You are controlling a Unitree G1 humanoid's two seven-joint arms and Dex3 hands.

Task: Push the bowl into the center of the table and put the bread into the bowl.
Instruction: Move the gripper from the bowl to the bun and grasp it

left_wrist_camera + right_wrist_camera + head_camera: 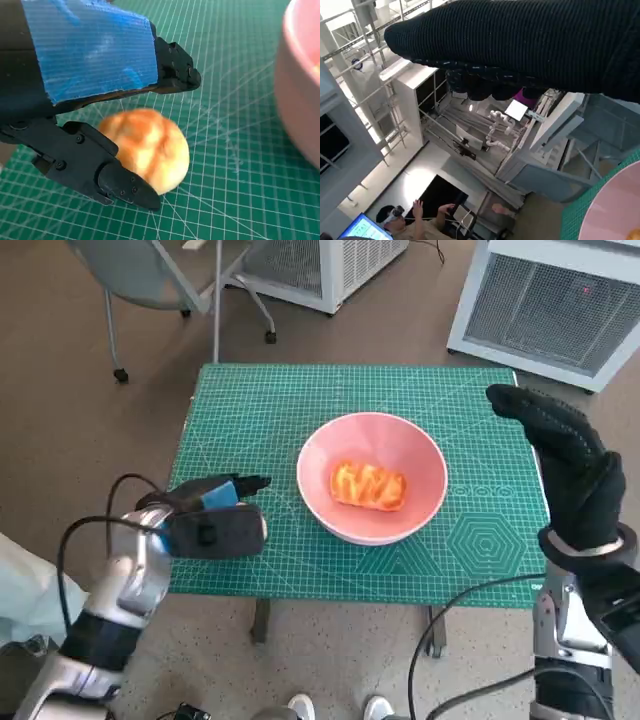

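Observation:
A pink bowl (425,455) stands near the middle of the green mat (250,410), and an orange-glazed bread (368,485) lies in it. My left hand (210,520) hovers low over the mat's front left, left of the bowl. In the left wrist view a second, round bread (150,150) lies on the mat between that hand's (85,65) spread fingers (125,185); a thin gap shows on its far side. The bowl's wall (300,90) is close by. My right hand (570,465) is raised over the table's right edge, fingers stretched out, holding nothing.
A chair (150,270) and white slatted units (540,300) stand beyond the table's far side. Someone's shoes (330,707) show below the front edge. The right wrist view looks out into the room, past the glove (520,45), at a seated person (400,217).

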